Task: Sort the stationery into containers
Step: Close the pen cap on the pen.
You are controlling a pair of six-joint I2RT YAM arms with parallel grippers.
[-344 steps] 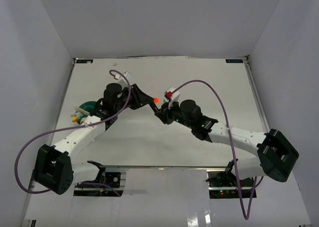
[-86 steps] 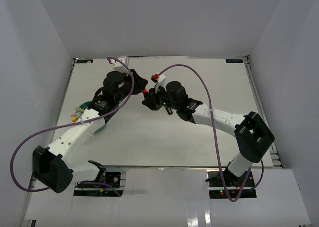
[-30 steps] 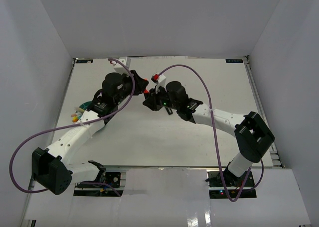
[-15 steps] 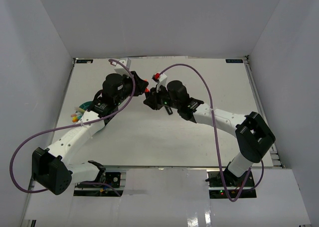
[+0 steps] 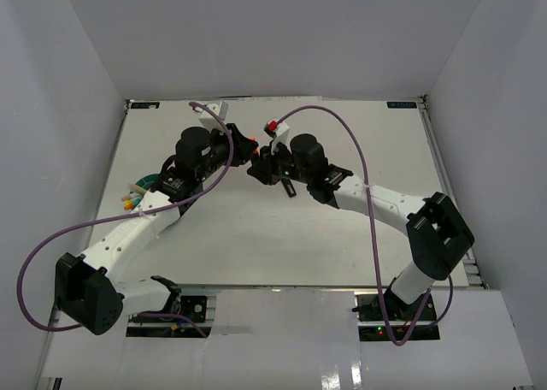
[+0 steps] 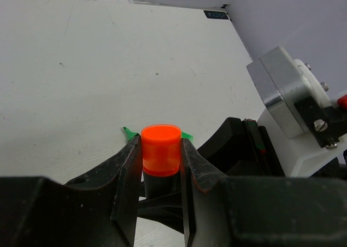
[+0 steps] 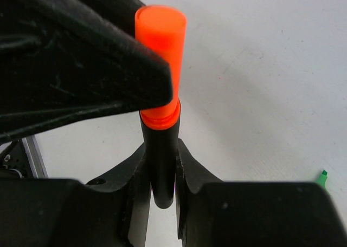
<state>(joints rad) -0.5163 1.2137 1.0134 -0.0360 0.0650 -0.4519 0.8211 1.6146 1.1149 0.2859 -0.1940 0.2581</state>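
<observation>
Gripping one marker [image 7: 160, 116] aloft over mid-desk [image 5: 342, 150], with the left claw [image 6: 161, 152] clenched on its orange cap [image 6: 161, 141] and the right claw [image 7: 161, 168] on its black barrel [image 7: 161, 149], well apart from the teal tub [image 5: 152, 181] already holding some pens [image 5: 131, 202]; judged only partway, leaving a green marker [image 7: 323, 175] loose on the desk.

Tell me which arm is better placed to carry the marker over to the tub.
Left, probably. The left gripper pinches the marker's orange cap, and the teal tub sits beside that arm, far from the right gripper, which grips the black barrel and would need to let go.
</observation>
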